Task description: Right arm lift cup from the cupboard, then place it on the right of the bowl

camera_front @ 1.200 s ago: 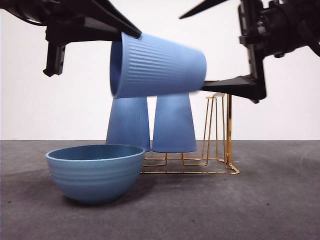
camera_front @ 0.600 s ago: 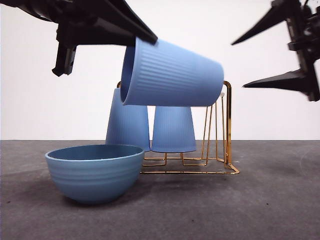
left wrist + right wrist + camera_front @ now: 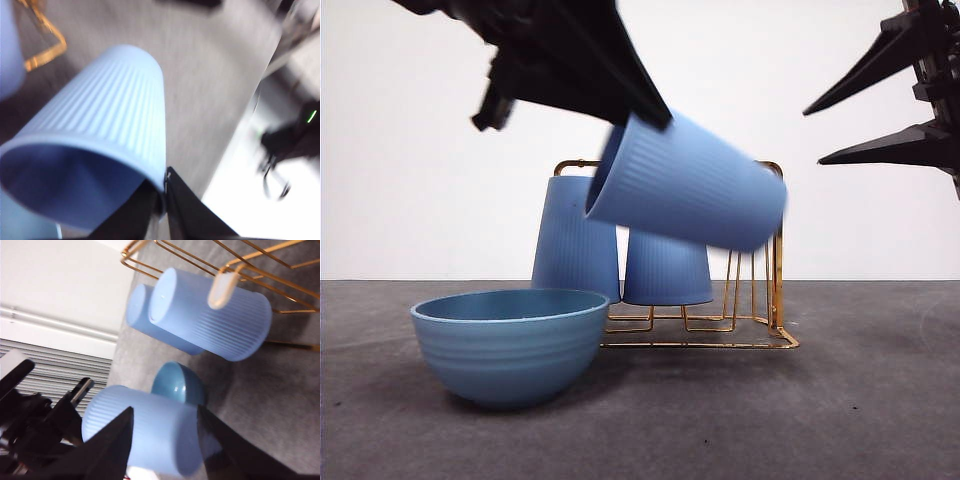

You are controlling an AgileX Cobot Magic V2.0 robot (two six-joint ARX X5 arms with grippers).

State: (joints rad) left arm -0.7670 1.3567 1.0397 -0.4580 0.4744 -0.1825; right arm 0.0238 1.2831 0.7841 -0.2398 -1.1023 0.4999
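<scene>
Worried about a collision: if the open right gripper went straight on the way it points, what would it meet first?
Probably the tilted ribbed blue tumbler that the left gripper holds by its rim: the right gripper's wrist view frames it between the open jaws. Depth is unclear.

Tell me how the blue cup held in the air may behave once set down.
The cup is probably light and stiff: the left gripper pinches only its rim, yet its mouth looks round. It hangs tilted; released so, its round tapered wall would likely roll in a curve. Standing, it may tip more easily than the low bowl.
</scene>
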